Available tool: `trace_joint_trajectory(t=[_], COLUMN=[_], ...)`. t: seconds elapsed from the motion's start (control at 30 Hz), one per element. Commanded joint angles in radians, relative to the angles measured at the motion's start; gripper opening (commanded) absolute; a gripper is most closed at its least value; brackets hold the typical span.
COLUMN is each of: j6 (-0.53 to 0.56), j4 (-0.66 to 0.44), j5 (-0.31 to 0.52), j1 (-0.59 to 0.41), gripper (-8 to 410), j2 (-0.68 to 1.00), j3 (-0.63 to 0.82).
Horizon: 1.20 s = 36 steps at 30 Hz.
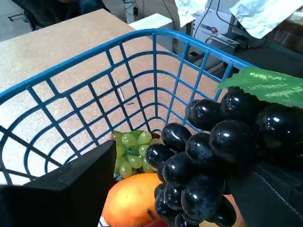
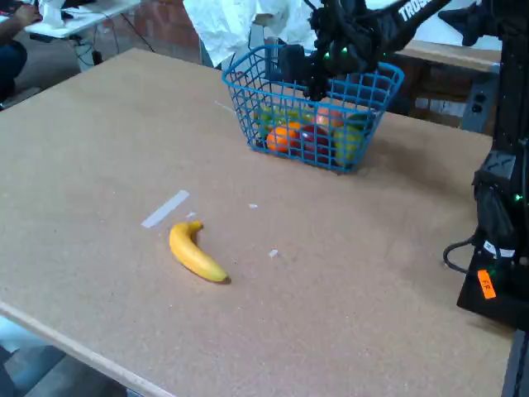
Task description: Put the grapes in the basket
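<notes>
Over the brown table [image 2: 124, 149], the open end effector [image 1: 161, 189] has glossy black grapes [image 1: 213, 151] hanging on one finger above the blue basket [image 1: 85, 61].

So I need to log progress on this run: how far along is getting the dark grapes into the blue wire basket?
Done: the glossy black-purple grape bunch is lifted and carried over the blue wire-mesh basket. In hand: the open gripper has the bunch hanging on one finger above the green grapes and orange fruit inside. Left: get it off the finger. The yellow banana lies on the table.
</notes>
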Motion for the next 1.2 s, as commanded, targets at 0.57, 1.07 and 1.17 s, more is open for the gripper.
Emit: trace_joint_trajectory(t=[0.57,1.07,1.17], j6=[-0.226,-0.072,0.011], j4=[-0.029,-0.002,-0.001], j5=[0.089,0.069,0.079], j1=[0.01,0.006,0.004], gripper=[296,296,296], j2=[-0.003,-0.014,-0.017], j3=[0.002,0.002,0.002])
